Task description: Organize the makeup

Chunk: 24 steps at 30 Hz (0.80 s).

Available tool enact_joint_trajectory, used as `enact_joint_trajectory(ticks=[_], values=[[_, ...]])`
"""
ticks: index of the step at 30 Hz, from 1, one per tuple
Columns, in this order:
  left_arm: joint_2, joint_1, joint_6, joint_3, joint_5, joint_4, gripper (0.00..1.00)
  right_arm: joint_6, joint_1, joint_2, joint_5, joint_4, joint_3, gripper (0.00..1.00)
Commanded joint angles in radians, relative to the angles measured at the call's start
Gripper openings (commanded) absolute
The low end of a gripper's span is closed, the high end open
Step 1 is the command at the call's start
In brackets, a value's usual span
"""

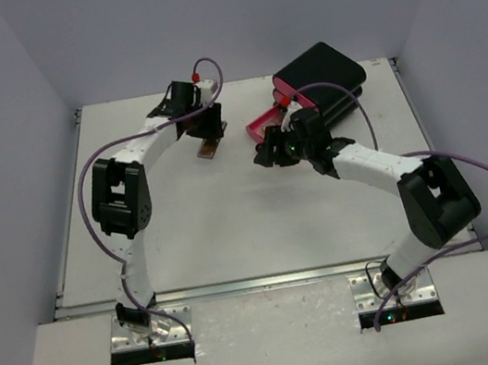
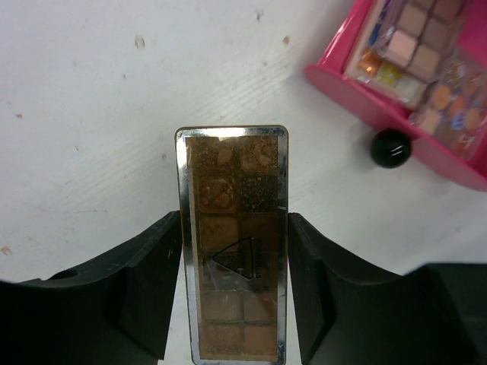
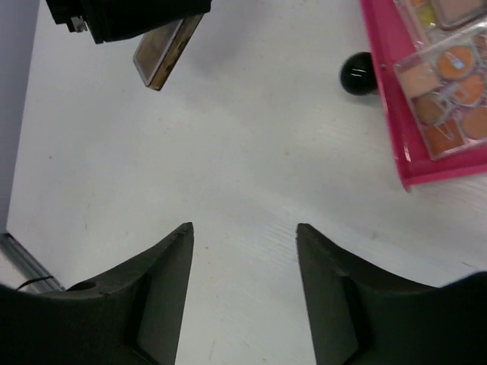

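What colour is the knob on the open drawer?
Glossy black; the knob shows best in the left wrist view.

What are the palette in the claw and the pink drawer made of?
The palette looks like a clear plastic lid with a shiny, mirror-like metallic rim, possibly chromed plastic. The pink drawer seems glossy moulded plastic: smooth, evenly coloured walls.

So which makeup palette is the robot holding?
The brown-shaded palette, pinched in the left gripper. The other palettes lie in the pink drawer.
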Motion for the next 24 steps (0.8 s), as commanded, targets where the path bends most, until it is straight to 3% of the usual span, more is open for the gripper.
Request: enact_joint_trajectory(ticks=[1,4,11,19,24], values=[[-0.138,-0.001,-0.080,-0.025,0.027,0.089,0.00,0.093,0.059,0.072,-0.030,0.143,0.116,0.61],[-0.174,-0.001,-0.152,-0.063,0.007,0.158,0.00,0.171,0.105,0.153,0.008,0.231,0.162,0.66],[-0.198,-0.001,-0.259,-0.079,0.027,0.195,0.00,0.328,0.139,0.282,0.072,0.439,0.203,0.66],[-0.199,-0.001,-0.276,-0.082,0.017,0.206,0.00,0.389,0.162,0.387,0.178,0.406,0.308,0.60],[-0.192,-0.001,-0.292,-0.082,0.028,0.212,0.00,0.425,0.162,0.424,0.186,0.431,0.333,0.51]])
